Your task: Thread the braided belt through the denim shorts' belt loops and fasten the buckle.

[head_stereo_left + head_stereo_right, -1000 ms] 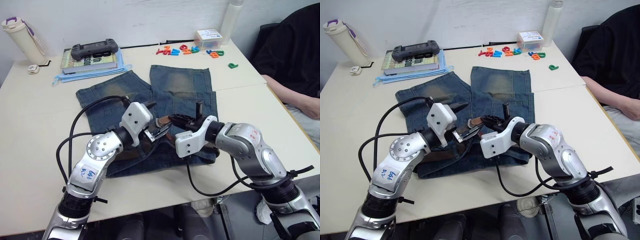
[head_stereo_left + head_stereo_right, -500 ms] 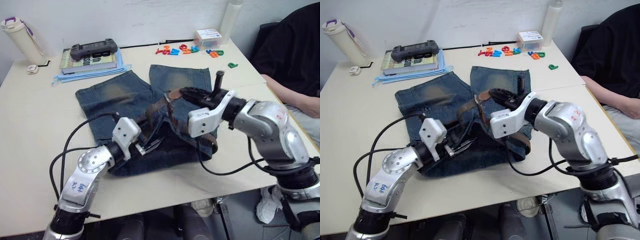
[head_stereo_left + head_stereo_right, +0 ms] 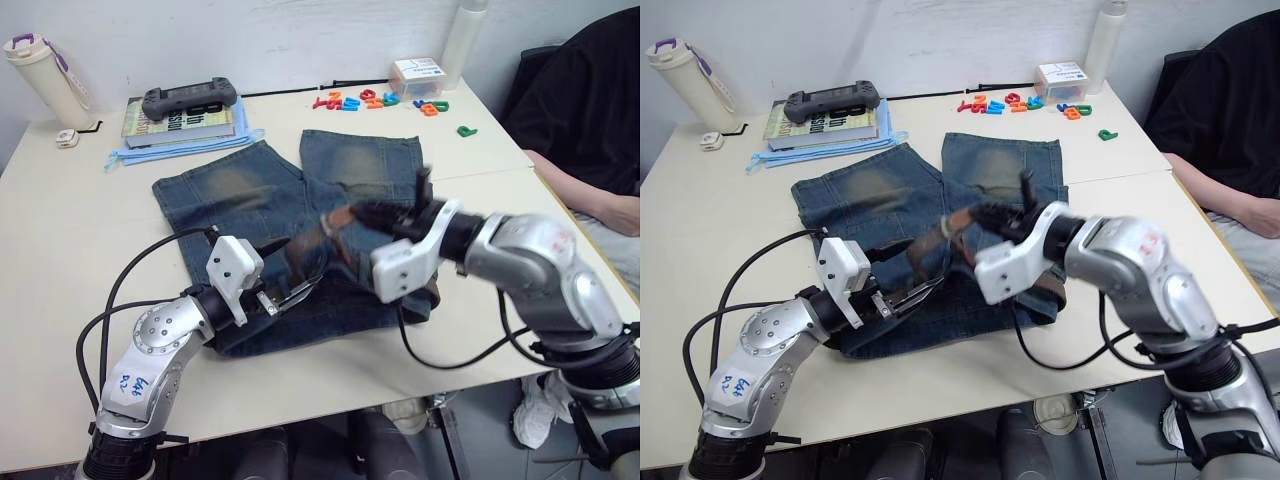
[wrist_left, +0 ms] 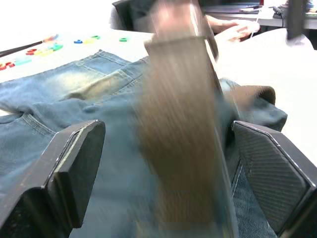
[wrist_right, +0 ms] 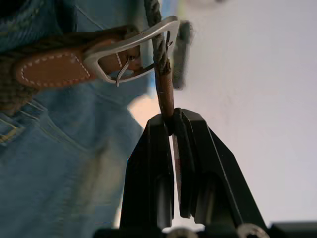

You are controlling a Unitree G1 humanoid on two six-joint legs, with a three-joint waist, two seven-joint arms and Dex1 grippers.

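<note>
The denim shorts [image 3: 230,190] lie flat mid-table, waistband towards me. The braided belt [image 4: 178,148] rises off the waistband, and its tan end [image 5: 166,94] passes through the silver buckle [image 5: 133,47]. My right gripper [image 3: 365,213] is shut on that tan end, holding it above the shorts. My left gripper [image 3: 295,265] is open over the waistband at the left. Its fingers [image 4: 74,163] stand wide apart, and the strap runs between them untouched. I cannot make out the belt loops.
At the back left are a book with a game controller [image 3: 190,100] on it and a bottle [image 3: 35,60]. Coloured letters [image 3: 370,100] and a white box [image 3: 420,75] lie at the back. A person's arm [image 3: 600,205] rests at the right edge.
My left gripper has drawn back to the front left, away from the right gripper. The right gripper lifted the belt end away over the shorts, then came down a little.
</note>
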